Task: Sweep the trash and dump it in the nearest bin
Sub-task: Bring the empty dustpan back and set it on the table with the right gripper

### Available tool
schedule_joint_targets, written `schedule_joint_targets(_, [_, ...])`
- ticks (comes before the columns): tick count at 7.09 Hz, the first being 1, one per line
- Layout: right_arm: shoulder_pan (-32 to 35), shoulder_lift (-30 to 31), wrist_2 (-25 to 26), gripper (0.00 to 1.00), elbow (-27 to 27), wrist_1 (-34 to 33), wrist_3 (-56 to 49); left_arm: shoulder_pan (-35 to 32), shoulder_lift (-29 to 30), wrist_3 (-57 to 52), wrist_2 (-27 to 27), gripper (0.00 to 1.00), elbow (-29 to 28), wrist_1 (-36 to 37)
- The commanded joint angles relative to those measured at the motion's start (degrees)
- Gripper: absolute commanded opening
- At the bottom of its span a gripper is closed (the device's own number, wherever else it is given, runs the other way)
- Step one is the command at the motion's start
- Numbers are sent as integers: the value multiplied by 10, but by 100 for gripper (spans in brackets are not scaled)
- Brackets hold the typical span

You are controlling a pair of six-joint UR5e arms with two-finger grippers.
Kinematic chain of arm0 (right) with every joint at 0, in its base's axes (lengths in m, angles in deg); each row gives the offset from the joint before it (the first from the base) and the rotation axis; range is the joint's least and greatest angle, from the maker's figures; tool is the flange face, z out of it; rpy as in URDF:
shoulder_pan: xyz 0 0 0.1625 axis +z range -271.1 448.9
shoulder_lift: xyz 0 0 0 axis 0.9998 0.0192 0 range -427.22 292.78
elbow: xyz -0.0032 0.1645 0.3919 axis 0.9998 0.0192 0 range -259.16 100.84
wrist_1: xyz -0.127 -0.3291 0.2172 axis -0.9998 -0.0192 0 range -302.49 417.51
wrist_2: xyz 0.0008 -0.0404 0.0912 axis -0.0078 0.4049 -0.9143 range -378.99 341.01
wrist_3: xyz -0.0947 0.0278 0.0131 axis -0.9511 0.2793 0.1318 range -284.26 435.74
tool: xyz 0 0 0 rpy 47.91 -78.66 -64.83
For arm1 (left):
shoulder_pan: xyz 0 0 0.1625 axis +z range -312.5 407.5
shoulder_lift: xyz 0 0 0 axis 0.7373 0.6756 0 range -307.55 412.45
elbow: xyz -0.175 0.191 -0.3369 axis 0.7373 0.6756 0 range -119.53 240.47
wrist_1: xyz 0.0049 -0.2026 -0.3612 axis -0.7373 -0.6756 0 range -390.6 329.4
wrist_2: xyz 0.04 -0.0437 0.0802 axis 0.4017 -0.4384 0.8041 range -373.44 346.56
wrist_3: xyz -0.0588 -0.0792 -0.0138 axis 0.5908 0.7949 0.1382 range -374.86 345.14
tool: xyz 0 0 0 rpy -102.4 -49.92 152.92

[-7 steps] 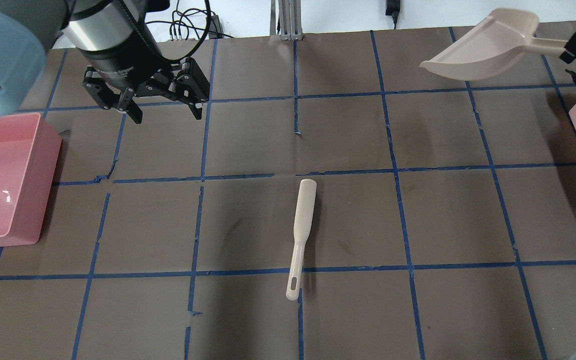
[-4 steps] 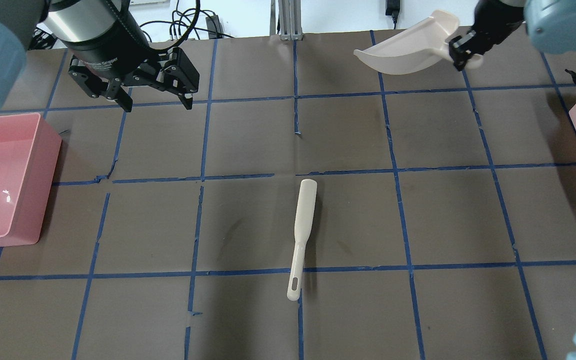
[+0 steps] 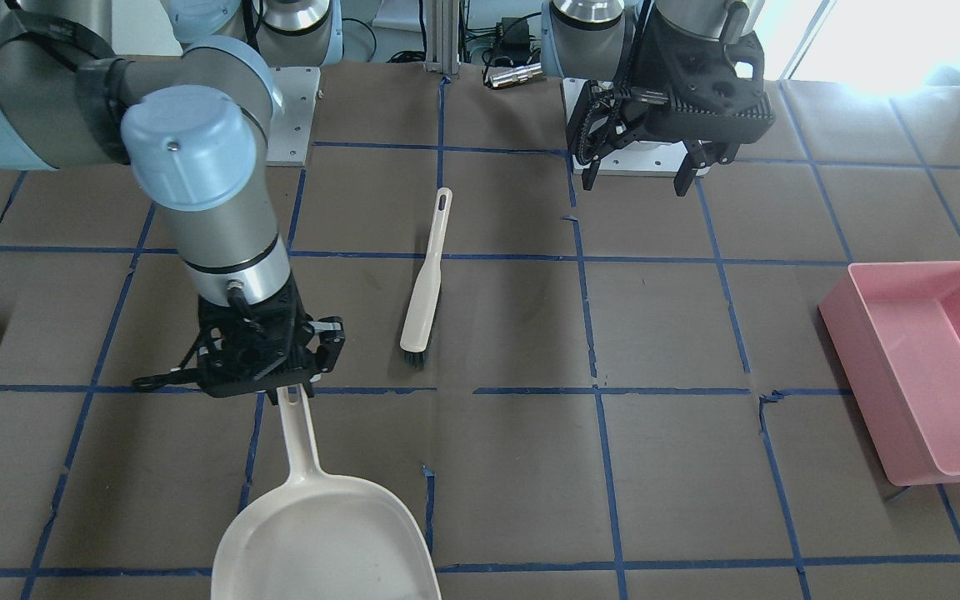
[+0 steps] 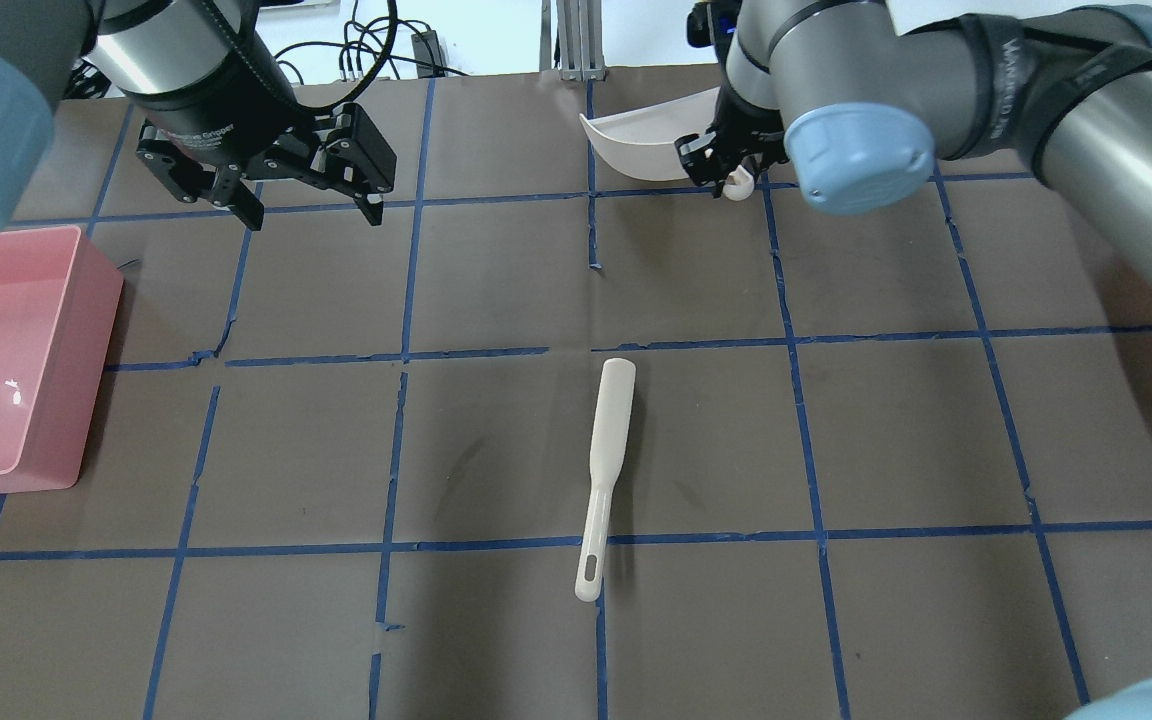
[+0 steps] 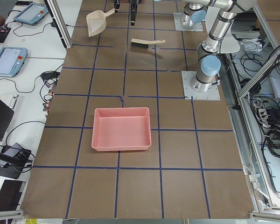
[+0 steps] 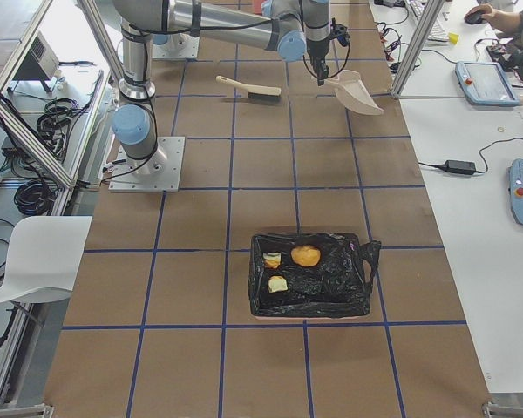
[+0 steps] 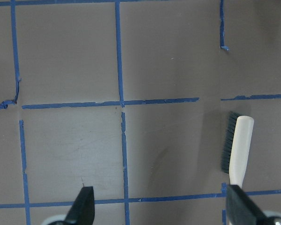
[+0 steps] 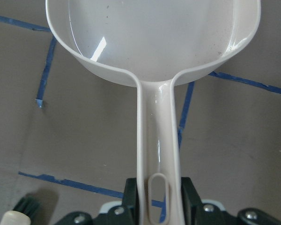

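Clamping the dustpan [image 3: 326, 542] handle, the right claw [image 3: 284, 390] holds it above the table [image 4: 496, 280]; the left claw [image 4: 312, 212] hangs with fingers apart.

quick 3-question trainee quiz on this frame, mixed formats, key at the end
1. Short answer: which part of the beige plastic dustpan is the right gripper shut on?
2. True or false: the left gripper holds the cream plastic hand brush.
3. Multiple choice: the three food scraps lie A) in the dustpan, B) on the brown table, C) in the black-bag-lined bin.

Key
1. Its handle.
2. False: its jaws are open and empty, and the brush lies on the table.
3. C.
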Motion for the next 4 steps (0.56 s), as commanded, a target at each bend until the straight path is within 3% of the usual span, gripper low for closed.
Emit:
schedule_joint_targets(1, [60,-23,3,0,-45,-105,48,0,-1,0,0,100,4,0])
schedule_joint_targets(4, [82,-30,6,0,-80,-142,74,1,-3,-7,4,100,4,0])
